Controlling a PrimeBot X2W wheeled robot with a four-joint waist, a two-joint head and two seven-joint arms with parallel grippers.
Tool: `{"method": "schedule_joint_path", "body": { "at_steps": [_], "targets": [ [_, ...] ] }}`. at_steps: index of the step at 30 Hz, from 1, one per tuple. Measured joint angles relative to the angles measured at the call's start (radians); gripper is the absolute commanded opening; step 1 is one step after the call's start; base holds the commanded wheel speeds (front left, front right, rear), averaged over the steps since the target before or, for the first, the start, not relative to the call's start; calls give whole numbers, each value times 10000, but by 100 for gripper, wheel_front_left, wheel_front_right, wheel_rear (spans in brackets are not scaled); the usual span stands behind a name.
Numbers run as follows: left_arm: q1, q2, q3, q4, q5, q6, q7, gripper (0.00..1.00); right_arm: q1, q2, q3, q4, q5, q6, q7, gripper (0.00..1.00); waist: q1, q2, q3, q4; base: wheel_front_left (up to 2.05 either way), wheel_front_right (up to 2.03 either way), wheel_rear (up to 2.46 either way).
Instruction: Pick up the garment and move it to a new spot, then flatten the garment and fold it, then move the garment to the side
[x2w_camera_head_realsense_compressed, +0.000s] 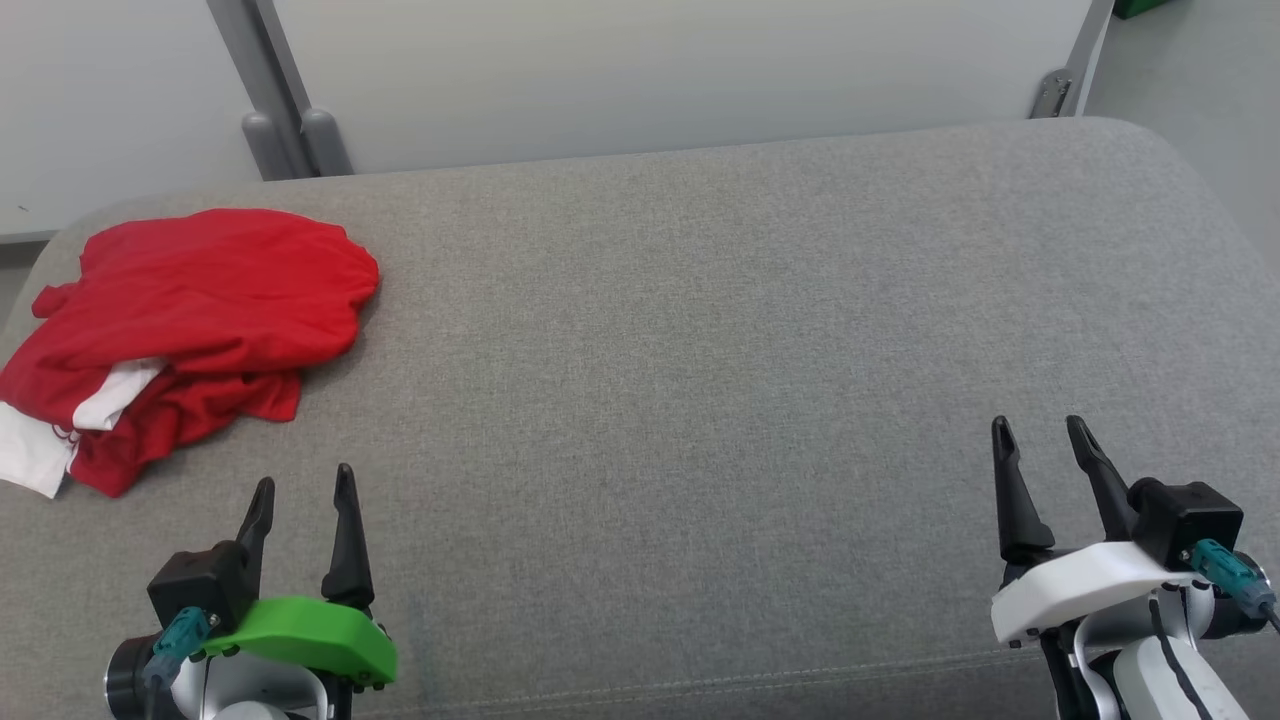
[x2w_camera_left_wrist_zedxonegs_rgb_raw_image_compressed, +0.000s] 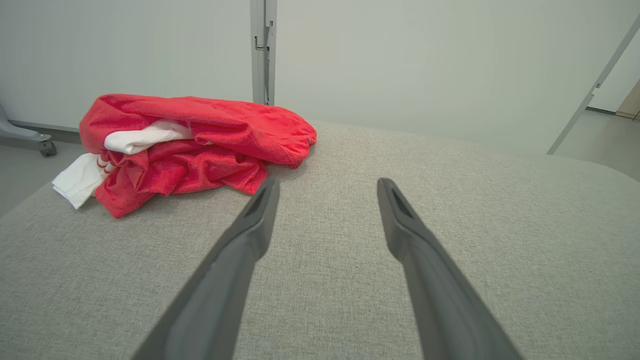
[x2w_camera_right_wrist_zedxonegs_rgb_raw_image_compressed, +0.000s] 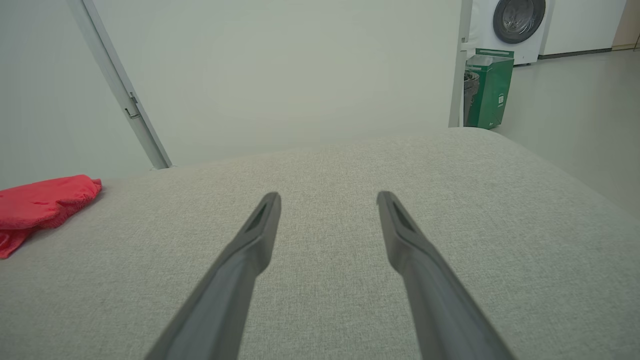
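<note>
Crumpled at frame left, garment (x2w_camera_head_realsense_compressed: 200, 290): soft, light, likely to sag. Best pinched at the near bunched edge. Left claw (x2w_camera_head_realsense_compressed: 305, 478), right claw (x2w_camera_head_realsense_compressed: 1038, 424): released, empty.

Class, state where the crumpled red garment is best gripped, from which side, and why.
Pinch the bulging top fold of the garment from above with the open left gripper, likely. It lies heaped at the left end of the grey cushion, nearest that gripper.
</note>
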Motion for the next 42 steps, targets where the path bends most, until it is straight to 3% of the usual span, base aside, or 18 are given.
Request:
{"method": "schedule_joint_path", "body": {
  "at_steps": [13,28,42],
  "targets": [
    [1,10,-174,-192,1954,159,-445,100,152,-90,134,-274,-1889,-337,-481,100,0,0,41,-184,0,0,0],
    [-1,-6,-159,-192,2056,48,-445,100,182,-67,-119,-322,-1906,-337,-481,100,0,0,57,-225,0,0,0],
    [-6,-84,-211,27,2301,-19,-445,100,225,-56,-94,-385,-1923,-322,-483,100,0,0,-7,617,0,0,0]
  ]
}}
